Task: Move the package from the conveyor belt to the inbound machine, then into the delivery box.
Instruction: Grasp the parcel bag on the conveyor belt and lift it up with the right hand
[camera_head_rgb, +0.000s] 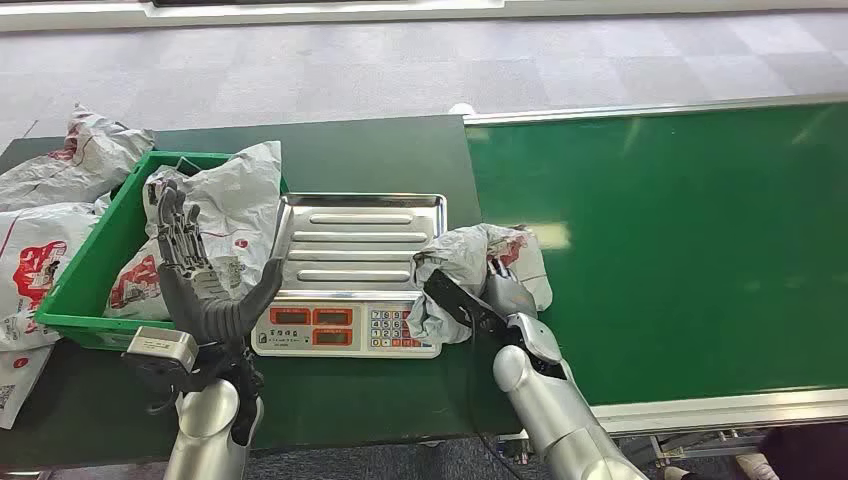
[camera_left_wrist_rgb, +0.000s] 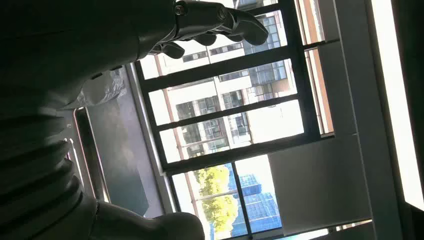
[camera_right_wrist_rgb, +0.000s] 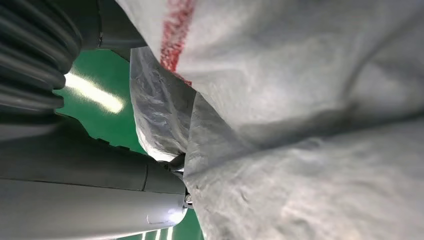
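Across the right side runs the green conveyor belt (camera_head_rgb: 680, 250), its far end cut off by the frame edge, and butted against it sits the dark green table (camera_head_rgb: 380, 150). On that table, at the left, a green delivery box (camera_head_rgb: 95, 265) is already stuffed with a grey bag (camera_head_rgb: 235, 205), and more grey bags (camera_head_rgb: 50, 200) are heaped outside it, running out of frame so their number is anyone's guess. Centre stage is the inbound machine (camera_head_rgb: 350, 290), a scale with a steel tray on top and red displays on its front; the digits are too small to read. And now the package (camera_head_rgb: 480, 265), a crumpled grey mailer with red print, sits right at the seam between belt and table, pressed up against the scale's right edge, and the right hand (camera_head_rgb: 490, 300) has hold of it, fingers buried behind the plastic. From the right wrist the package (camera_right_wrist_rgb: 300, 125) swamps everything, so how the fingers lie under it is impossible to make out. Over on the other side, the left hand (camera_head_rgb: 205, 275) is raised upright in front of the box, fingers spread wide, thumb out, gripping nothing. From its wrist, its fingers (camera_left_wrist_rgb: 215, 20) are mere silhouette against bright windows.
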